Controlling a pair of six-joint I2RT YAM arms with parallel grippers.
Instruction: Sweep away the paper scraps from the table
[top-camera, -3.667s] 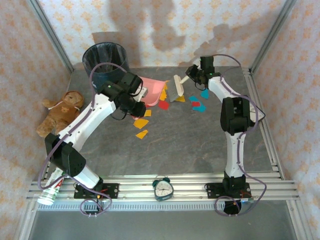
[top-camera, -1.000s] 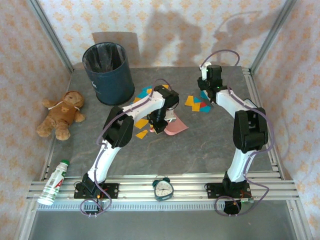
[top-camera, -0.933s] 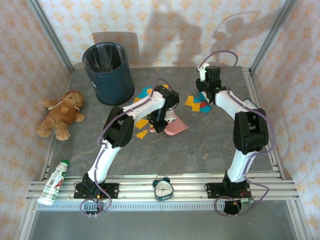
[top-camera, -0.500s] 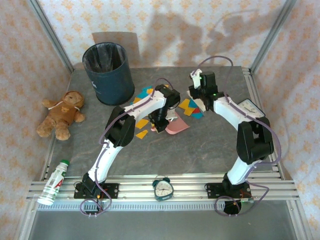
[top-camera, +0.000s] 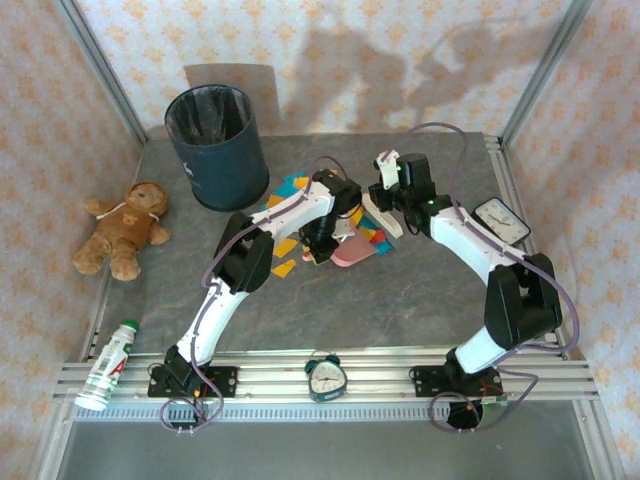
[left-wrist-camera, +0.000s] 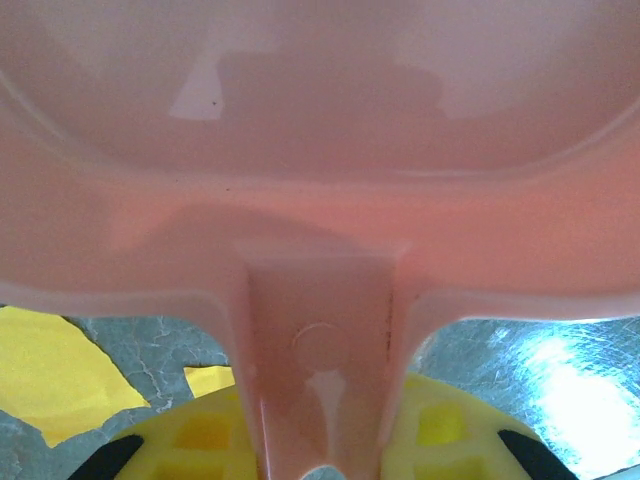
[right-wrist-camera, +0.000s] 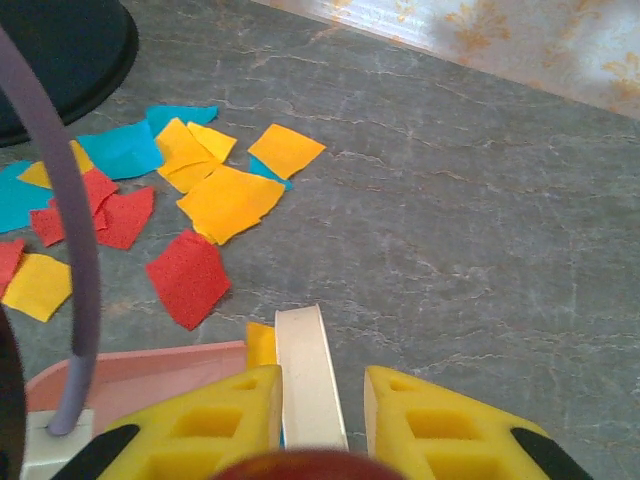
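Paper scraps in red, yellow-orange and teal lie in a loose cluster on the dark grey table. More paper scraps rest left of the pink dustpan, and a few paper scraps sit at its mouth. My left gripper is shut on the dustpan handle, and the pan lies flat on the table. My right gripper is shut on the white brush handle, next to the dustpan's rim. From above, the right gripper holds the brush just right of the left gripper.
A dark blue bin stands at the back left. A teddy bear and a bottle lie along the left edge. One clock sits on the front rail, and another clock is by the right arm.
The right arm has swung left with the brush, pushing the scraps from the right over to the dustpan's mouth. The left gripper and dustpan have come down to the table.
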